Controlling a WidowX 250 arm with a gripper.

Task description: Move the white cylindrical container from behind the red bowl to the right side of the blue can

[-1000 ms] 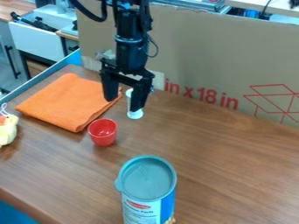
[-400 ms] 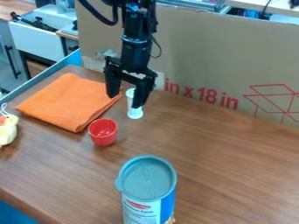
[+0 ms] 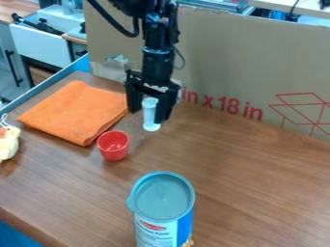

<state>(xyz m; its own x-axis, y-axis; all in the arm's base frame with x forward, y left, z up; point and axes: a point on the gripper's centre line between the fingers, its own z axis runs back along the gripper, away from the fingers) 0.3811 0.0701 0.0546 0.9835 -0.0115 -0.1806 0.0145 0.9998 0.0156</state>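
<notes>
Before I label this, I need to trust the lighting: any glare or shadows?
Camera view: soft light, a pale sheen on the wooden table, faint shadows beside the red cup and yellow toy; the white tube looks bright against the dark pincer.

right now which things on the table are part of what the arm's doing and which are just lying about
Part of it:
gripper, fingers open
white tube, upright between them

Lying about:
folded orange cloth
red cup, beside the cloth
can with a grey lid, nearest the camera
yellowish toy, left edge
</notes>
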